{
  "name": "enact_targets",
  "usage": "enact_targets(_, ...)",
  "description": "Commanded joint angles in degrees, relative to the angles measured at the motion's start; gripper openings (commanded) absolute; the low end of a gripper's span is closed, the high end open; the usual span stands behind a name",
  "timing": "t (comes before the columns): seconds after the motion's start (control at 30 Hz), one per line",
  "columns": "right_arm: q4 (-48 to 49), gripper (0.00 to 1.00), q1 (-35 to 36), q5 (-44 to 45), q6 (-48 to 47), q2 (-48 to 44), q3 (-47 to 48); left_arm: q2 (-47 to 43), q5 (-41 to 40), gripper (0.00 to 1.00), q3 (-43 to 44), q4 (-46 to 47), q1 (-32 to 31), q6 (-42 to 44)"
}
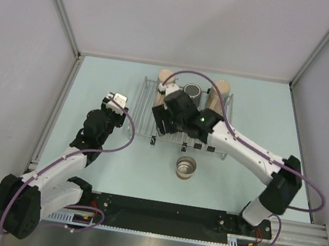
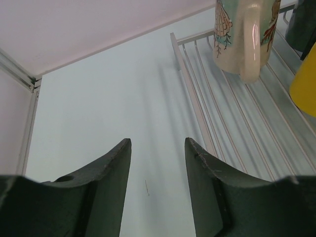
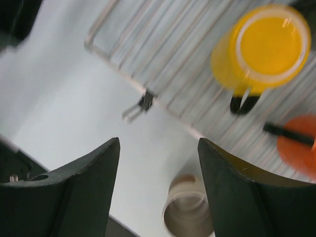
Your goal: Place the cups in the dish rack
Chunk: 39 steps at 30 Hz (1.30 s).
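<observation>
With the right end effector (image 3: 158,148) open and empty over the flat silver wire dish rack (image 1: 146,111), and the left end effector (image 2: 158,148) likewise parted and empty, the steel-looking round cup (image 1: 186,168) on the pale worktop (image 1: 133,168) just near of the rack needed a slow, rim-straddling approach.

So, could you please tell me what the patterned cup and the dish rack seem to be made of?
The patterned cup looks like glazed ceramic: cream and glossy, with a bright highlight down its handle. The dish rack looks like thin silvery metal wire, possibly coated.
</observation>
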Motion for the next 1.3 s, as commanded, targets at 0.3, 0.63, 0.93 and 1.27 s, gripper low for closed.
enact_targets(0.3, -3.99, 0.70, 9.99, 10.36, 13.75, -27.13, -33.20, -0.51, 1.48, 0.52, -0.37, 2.04, 0.57, -0.36)
enact_targets(0.63, -0.91, 0.66, 15.53, 12.82, 14.63, -23.64, -33.39, 0.28, 0.87, 0.53, -0.45, 2.48, 0.57, -0.36)
enact_targets(0.93, 2.96, 0.61, 15.80, 12.64, 13.67, -16.60, -33.39, -0.42, 0.69, 0.53, -0.63, 2.48, 0.57, -0.09)
enact_targets(1.27, 5.86, 0.20, 13.69, 10.10, 12.96, -13.52, -34.45, -1.56, 1.04, 0.54, -1.33, 3.01, 0.57, -0.27)
